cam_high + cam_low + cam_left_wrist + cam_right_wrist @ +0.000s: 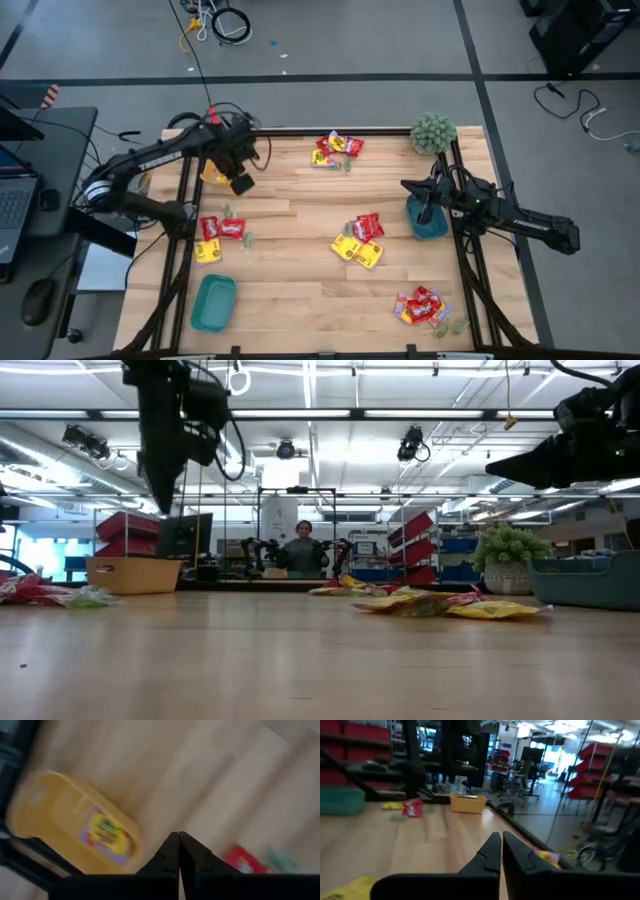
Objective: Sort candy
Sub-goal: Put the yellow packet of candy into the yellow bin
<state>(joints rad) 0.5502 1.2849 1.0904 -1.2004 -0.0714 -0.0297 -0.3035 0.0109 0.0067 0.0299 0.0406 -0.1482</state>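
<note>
Candy lies in loose groups on the wooden table: red and yellow packets at the far middle (335, 150), by the left edge (220, 230), in the middle (358, 240) and near right (425, 308). One yellow packet (105, 832) lies inside the yellow tray (60, 820). My left gripper (178, 840) hangs shut and empty, pointing down, above the table just right of that tray (213, 172). My right gripper (501, 842) is shut, held level over the blue tray (427, 218) at the right.
A teal tray (213, 302) sits near the left front corner. A fuzzy green plant (433, 132) stands at the far right corner. Bare wood lies in the table's near middle. A person (303, 550) sits far behind the table.
</note>
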